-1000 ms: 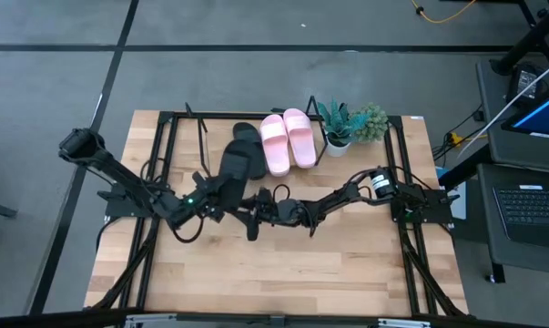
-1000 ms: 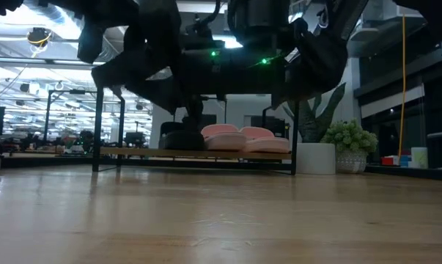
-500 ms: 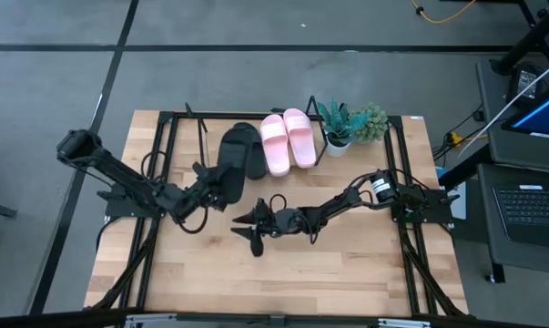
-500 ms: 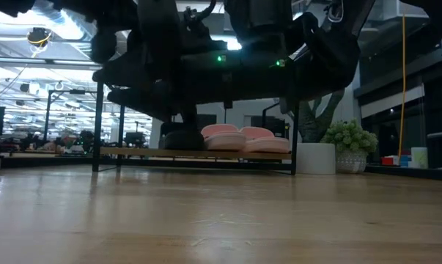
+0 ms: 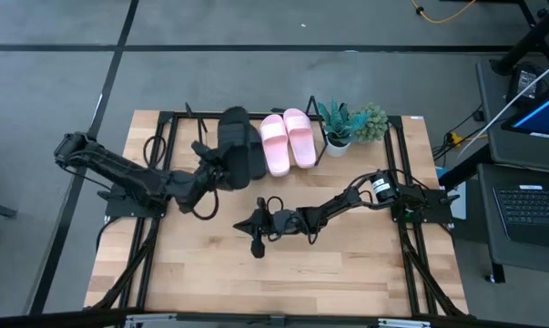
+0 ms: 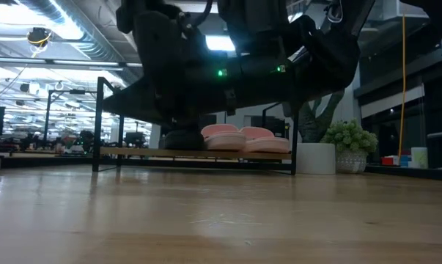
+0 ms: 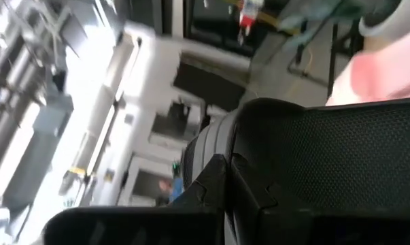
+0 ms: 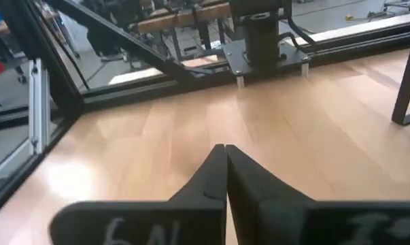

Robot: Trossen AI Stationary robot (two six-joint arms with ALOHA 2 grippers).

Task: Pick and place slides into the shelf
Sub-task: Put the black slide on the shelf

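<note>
The left gripper (image 5: 210,169) is clenched on a black slide (image 5: 232,141), carrying it raised above the left end of the shelf (image 5: 188,117). In the left wrist view the fingers meet on the textured black sole (image 7: 327,170), which fills the space just ahead of them. Just right of that carried slide, the second black slide (image 5: 254,161) lies on the shelf, partly hidden beneath it. Further right of the left gripper, the two pink slides (image 5: 288,139) sit side by side on the board; the low view shows them resting there (image 6: 242,136).

So three of four seem to be placed, and the last one looks to be near its slot but not yet set down or released.

The right gripper (image 5: 257,239) hangs over bare tabletop (image 5: 347,273), well apart from the shelf, its fingers pressed together (image 8: 221,170) around nothing. A potted plant (image 5: 351,123) stands beyond it, beside the pink pair.
</note>
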